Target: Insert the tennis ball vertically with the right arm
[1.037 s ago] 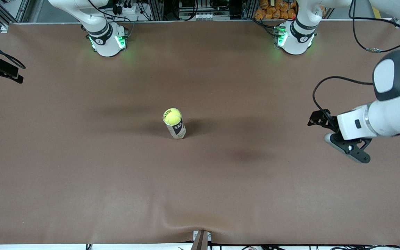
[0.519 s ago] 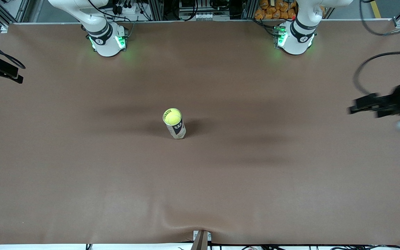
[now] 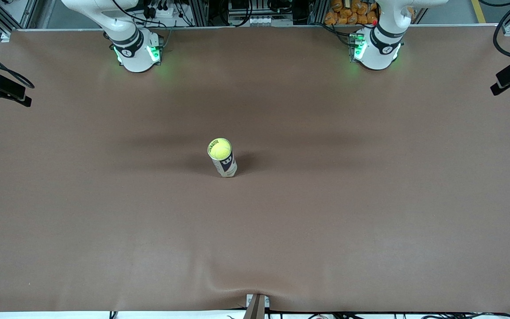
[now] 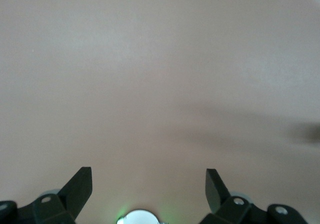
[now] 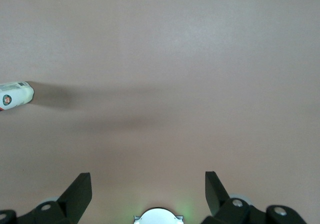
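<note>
Right gripper (image 5: 148, 191) over bare brown table (image 5: 190, 54), fingers (image 5: 79, 190) spread wide, nothing between.
At the picture's edge, bottom end of a white can (image 5: 15, 95) with a printed label, standing on the table well apart from the gripper, throwing a long soft shadow (image 5: 105, 96) across the brown surface. Between the fingers, a faint green glow on the table around the gripper body.

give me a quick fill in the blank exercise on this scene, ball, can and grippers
1. The tennis ball sits in the top of the ____ can.
2. In its wrist view the left gripper has its jaws ____.
3. The right gripper holds ____ between its jaws.
4. The can stands on the ____ table.

Missing words: upright; open; nothing; brown
</note>
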Controlling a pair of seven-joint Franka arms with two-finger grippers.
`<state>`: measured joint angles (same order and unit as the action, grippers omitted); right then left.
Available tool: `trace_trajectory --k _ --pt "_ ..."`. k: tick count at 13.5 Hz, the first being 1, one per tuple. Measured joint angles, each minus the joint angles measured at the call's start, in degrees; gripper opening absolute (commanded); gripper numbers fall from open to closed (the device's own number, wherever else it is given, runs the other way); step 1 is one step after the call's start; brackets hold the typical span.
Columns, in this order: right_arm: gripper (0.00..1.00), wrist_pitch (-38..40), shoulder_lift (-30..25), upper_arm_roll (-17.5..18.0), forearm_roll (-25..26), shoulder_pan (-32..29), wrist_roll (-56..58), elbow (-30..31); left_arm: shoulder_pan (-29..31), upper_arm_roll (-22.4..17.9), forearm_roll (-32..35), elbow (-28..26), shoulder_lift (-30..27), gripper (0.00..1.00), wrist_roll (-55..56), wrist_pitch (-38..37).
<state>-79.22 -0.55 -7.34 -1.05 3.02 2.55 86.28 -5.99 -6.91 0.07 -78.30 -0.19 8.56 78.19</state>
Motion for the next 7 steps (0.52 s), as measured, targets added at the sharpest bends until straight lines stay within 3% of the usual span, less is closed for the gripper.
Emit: trace_trajectory --k 4,7 --pt "1.0 -0.1 0.0 0.0 0.0 0.0 0.0 0.4 2.6 0.0 -2.2 -6.4 0.1 1.0 -4.2 5.1" --pt "1.0 -0.1 0.0 -0.1 0.0 -0.1 0.0 0.4 2.9 0.0 -2.4 -7.4 -0.1 1.0 -2.9 5.6"
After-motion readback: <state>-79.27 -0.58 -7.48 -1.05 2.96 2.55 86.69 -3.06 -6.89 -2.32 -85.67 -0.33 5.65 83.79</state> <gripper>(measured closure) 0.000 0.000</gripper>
